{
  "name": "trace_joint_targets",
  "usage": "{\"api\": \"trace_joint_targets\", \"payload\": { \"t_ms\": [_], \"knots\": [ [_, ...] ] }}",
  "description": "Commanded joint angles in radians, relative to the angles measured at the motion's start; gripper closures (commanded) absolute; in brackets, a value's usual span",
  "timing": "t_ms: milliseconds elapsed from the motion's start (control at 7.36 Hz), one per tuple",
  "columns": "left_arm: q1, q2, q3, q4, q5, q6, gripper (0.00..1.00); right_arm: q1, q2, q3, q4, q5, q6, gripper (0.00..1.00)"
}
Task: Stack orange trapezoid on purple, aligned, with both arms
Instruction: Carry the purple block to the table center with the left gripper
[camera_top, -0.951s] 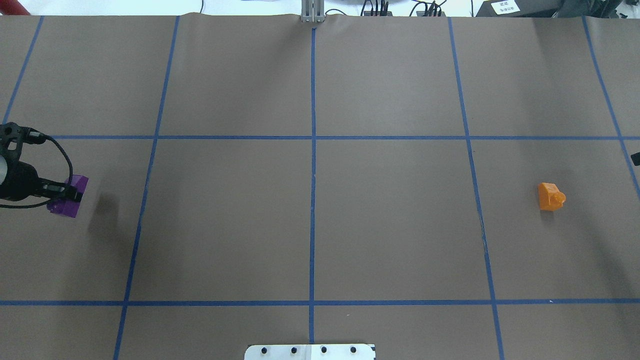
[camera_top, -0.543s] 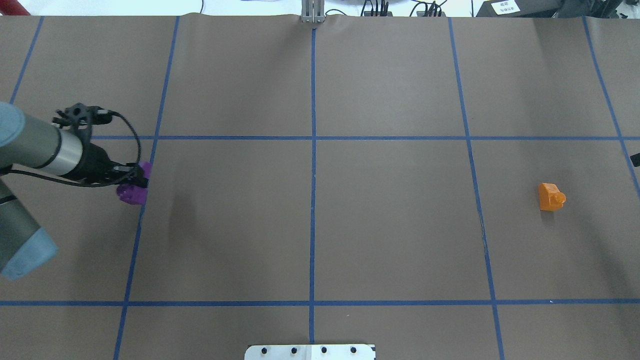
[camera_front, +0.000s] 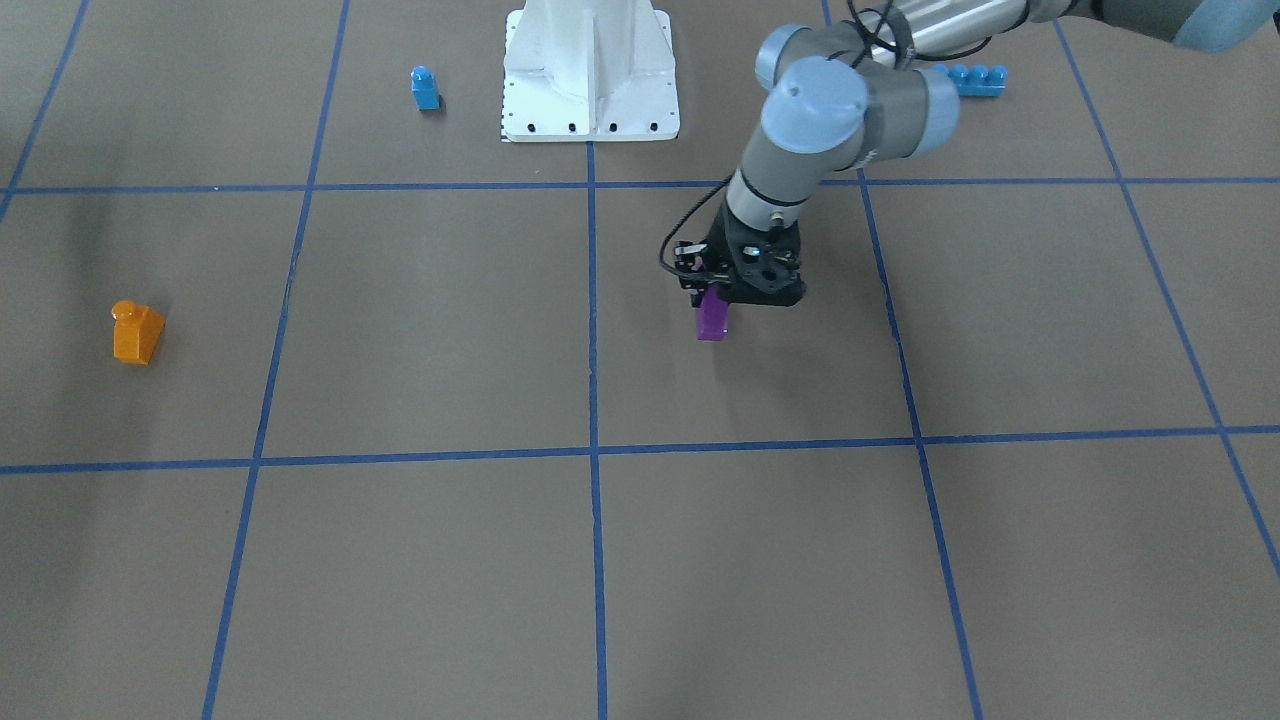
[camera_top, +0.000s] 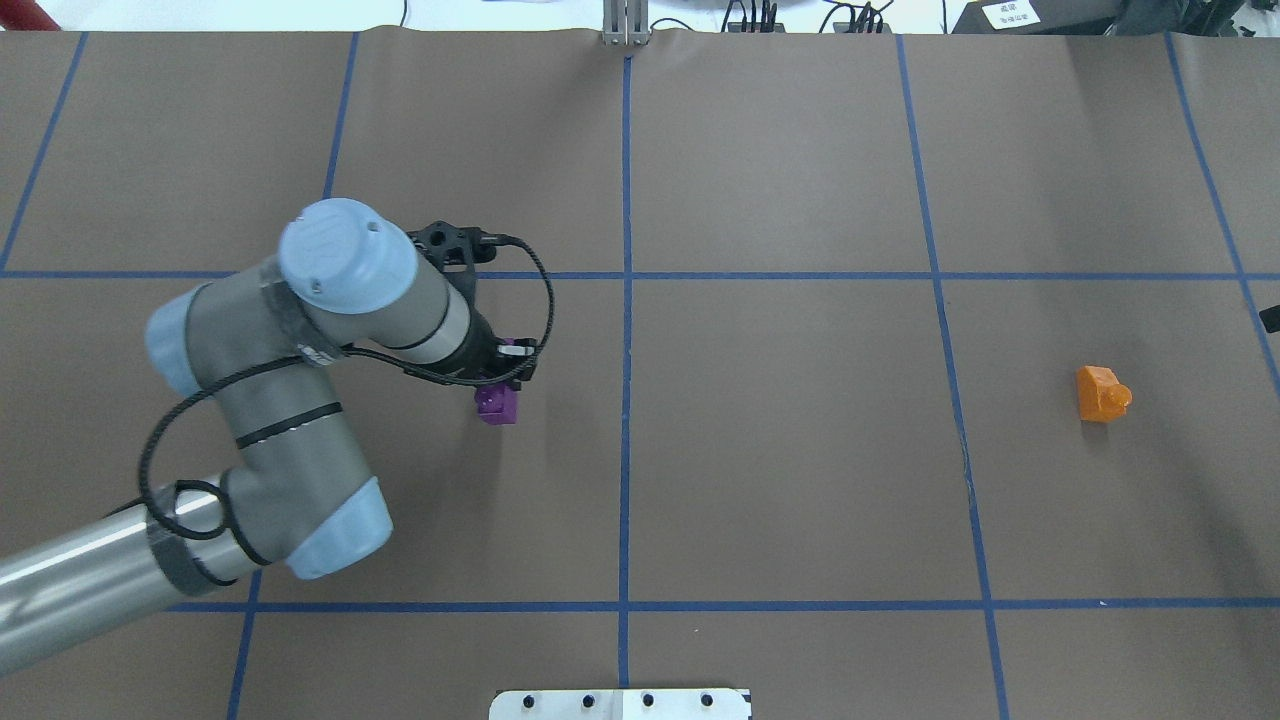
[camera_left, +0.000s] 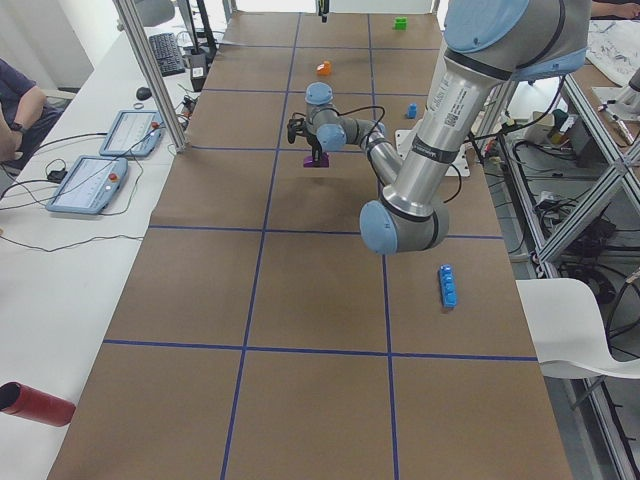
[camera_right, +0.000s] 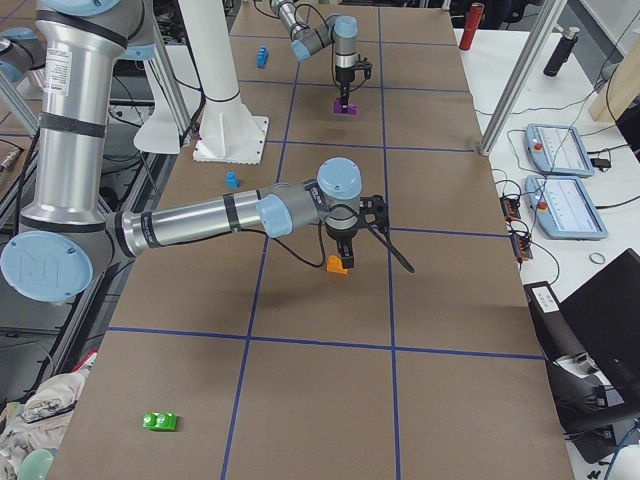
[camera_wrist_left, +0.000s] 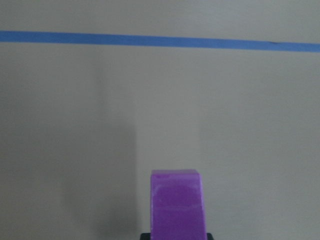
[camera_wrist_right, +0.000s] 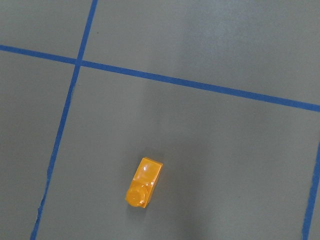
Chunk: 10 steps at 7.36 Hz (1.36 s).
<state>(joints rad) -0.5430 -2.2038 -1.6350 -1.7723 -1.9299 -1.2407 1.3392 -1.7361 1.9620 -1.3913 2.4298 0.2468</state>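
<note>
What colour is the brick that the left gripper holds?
The brick is purple; left wrist view.

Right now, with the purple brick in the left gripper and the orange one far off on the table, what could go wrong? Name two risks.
1. The left gripper pinches the purple brick near its middle; both ends stick out, so it could twist or slip when set down.
2. The orange trapezoid has a slanted side; a grasp across it might push it away.

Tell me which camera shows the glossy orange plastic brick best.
Right wrist-mounted view: the glossy orange plastic brick is largest, stud visible. Overhead and front-facing views show it small; side views, tiny; left wrist, nothing.
</note>
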Motion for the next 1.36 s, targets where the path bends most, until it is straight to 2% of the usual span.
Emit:
{"api": "trace_joint_targets", "payload": {
  "t_ms": [0, 136, 272, 815, 1086, 1222],
  "knots": [
    [0.070, -0.210, 0.198, 0.022, 0.097, -0.037, 1.00, 0.000, 0.001, 0.000, 0.005, 0.000, 0.000, 0.00],
    [0.077, -0.244, 0.252, 0.017, 0.104, -0.033, 1.00, 0.000, 0.001, 0.000, 0.005, 0.000, 0.000, 0.00],
    [0.081, -0.246, 0.264, 0.016, 0.114, -0.025, 1.00, 0.000, 0.003, 0.001, 0.005, 0.005, 0.002, 0.00],
    [0.078, -0.241, 0.264, 0.019, 0.120, -0.022, 1.00, 0.002, 0.003, 0.001, 0.005, 0.000, 0.002, 0.00],
    [0.083, -0.241, 0.264, 0.019, 0.118, -0.022, 0.73, 0.002, 0.003, 0.001, 0.005, 0.000, 0.002, 0.00],
    [0.084, -0.240, 0.264, 0.017, 0.120, -0.022, 0.53, 0.000, 0.001, 0.001, 0.005, 0.000, 0.002, 0.00]
  ]
}}
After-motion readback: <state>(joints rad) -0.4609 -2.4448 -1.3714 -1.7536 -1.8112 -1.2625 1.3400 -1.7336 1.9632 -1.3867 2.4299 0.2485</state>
